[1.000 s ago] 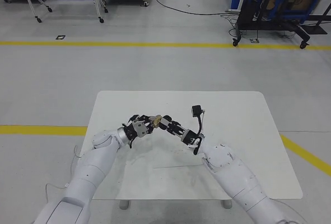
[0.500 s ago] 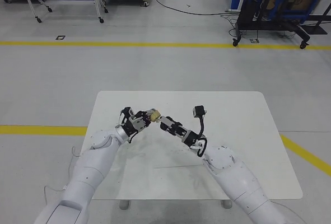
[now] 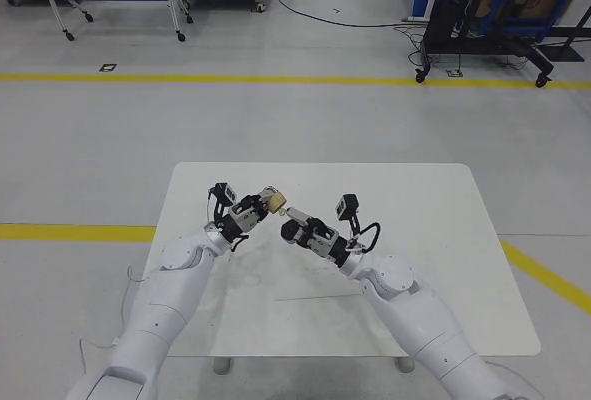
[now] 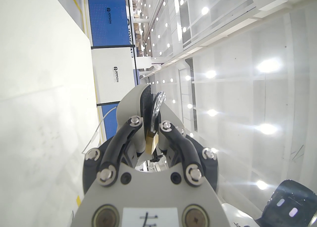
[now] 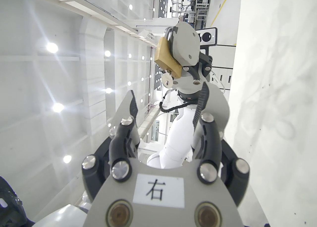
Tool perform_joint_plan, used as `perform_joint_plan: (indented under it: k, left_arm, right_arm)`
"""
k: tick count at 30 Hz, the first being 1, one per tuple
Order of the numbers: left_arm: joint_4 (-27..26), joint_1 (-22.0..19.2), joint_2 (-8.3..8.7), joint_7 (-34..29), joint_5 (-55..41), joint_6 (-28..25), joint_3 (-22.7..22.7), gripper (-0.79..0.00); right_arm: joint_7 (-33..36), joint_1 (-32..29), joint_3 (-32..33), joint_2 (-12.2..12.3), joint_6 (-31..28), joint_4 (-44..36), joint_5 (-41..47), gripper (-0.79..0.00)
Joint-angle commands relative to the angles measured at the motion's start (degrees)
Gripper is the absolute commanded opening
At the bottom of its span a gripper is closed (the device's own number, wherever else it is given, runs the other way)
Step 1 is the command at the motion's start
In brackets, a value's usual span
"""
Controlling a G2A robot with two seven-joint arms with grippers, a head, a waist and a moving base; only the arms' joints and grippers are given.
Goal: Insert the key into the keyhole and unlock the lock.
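— Padlock (image 5: 167, 56) is up in the air, over the table (image 3: 425, 200) nr its far edge, left of centre. Left gripper (image 4: 153, 114) is pinched tight on it, shackle (image 4: 159, 99) between the pads.

— And the key (image 5: 167, 82)?

— Looks seated in the keyhole (image 5: 165, 72), round bow sticking out the lock's end. Right gripper (image 5: 168, 91) sits just short of it, fingers spread, holding nothing.

— So turning's next, prob.

— I'd say so. Brass body looks stiff & heavy for its size, and the smooth sides could twist in the pads. The key's thin, light, slick metal. Best hold is flat on the bow's two faces, square on. Then turn w/o side load, or it may slip or bind.
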Motion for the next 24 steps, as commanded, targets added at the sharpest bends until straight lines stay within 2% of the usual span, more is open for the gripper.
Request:
perform_joint_plan:
  k: [1,3,9,13,17,19,21,22,24]
  left_arm:
    - [-0.3,0.1,0.01,-0.1,-0.1,0.0,-0.1,-0.785]
    - [-0.6,0.3,0.02,0.0,0.0,0.0,-0.1,-0.785]
    - [-1.0,0.6,0.06,-0.2,0.3,-0.1,-0.3,-0.785]
    - [-1.3,0.8,0.07,-0.3,0.5,-0.2,-0.3,-0.785]
    - [-1.5,0.9,0.12,-0.4,1.1,-0.7,-0.3,-0.785]
    - [-1.6,0.9,0.15,-0.5,1.2,-0.8,-0.3,-0.785]
    - [-1.6,1.0,0.20,-0.6,1.4,-0.9,-0.4,-0.785]
    - [-1.7,1.0,0.23,-0.7,1.4,-1.0,-0.5,-0.785]
    - [-1.8,1.1,0.29,-0.8,1.7,-1.5,-0.6,-0.785]
  right_arm:
    - [0.2,0.5,-0.4,-0.3,-0.2,0.7,0.9,-0.511]
    - [0.2,0.8,-0.7,-0.5,-0.5,1.5,1.9,-0.526]
    - [0.2,1.6,-0.9,-1.0,-1.7,3.1,2.9,-0.508]
    - [0.2,1.9,-0.9,-1.2,-1.5,3.6,3.3,-0.542]
    - [0.2,2.3,-1.1,-1.5,-1.4,4.1,3.7,-0.600]
    - [0.1,2.5,-1.1,-1.6,-1.3,4.4,4.0,-0.674]
    - [-0.1,2.6,-1.1,-1.8,-1.2,4.6,4.1,-0.705]
    - [0.0,2.7,-1.1,-1.8,-1.1,4.7,4.2,-0.785]
    - [0.4,2.7,-1.1,-1.9,-0.7,4.9,5.0,-0.785]
